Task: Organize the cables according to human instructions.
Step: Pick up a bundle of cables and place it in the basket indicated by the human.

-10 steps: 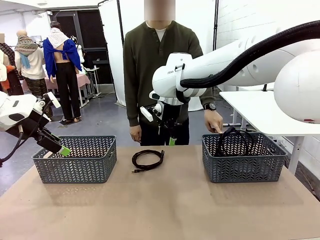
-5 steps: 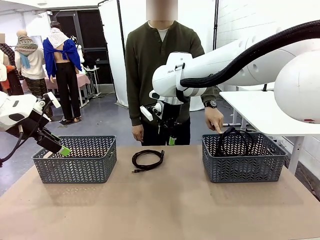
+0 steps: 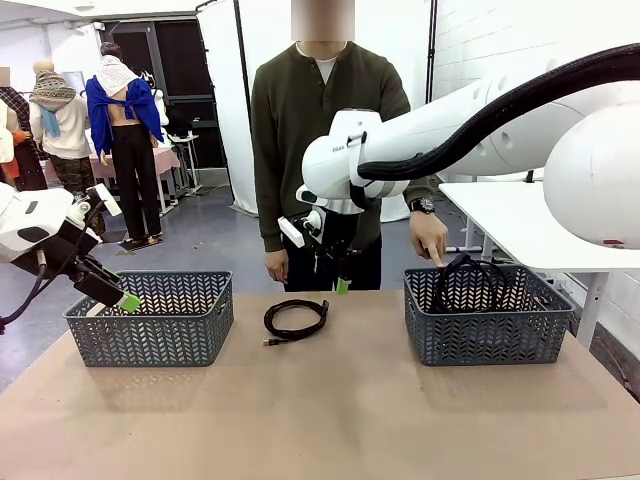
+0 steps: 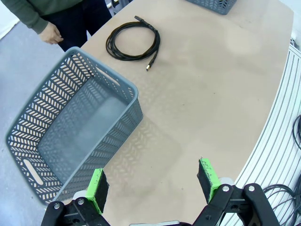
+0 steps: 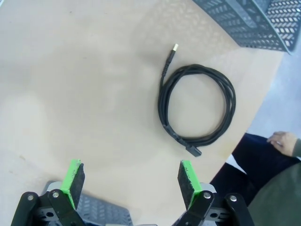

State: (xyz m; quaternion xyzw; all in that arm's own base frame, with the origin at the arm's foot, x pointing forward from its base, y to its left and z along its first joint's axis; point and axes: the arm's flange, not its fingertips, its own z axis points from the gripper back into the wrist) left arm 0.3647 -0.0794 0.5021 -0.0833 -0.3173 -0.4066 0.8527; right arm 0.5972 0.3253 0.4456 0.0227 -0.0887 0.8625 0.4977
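The right gripper (image 5: 129,183) hung with its jaws spread wide and nothing between them, above and to the right of the coiled cable (image 5: 197,109) that lay flat on the bench (image 3: 330,410) near its far edge, between the two baskets. In the front view that gripper (image 3: 335,272) sat a little behind and above the coil (image 3: 296,320), with open air between the two. The left gripper (image 4: 153,182) also had its jaws apart and empty, poised over the near corner of the left basket (image 4: 70,136), whose floor looked bare. From the front the left gripper (image 3: 112,300) showed one green pad at the basket's (image 3: 150,320) left rim. Across the bench the person's hand (image 3: 430,240) pointed a finger down at the right basket (image 3: 485,325), where dark loops of more cables (image 3: 470,280) rose above the rim; how many lay there was hard to make out through the mesh. Since a second before, the right arm had edged slightly to the left, the person's hand had lifted a touch, and the coil had not moved. The person's other hand (image 3: 274,266) hung just behind the bench.
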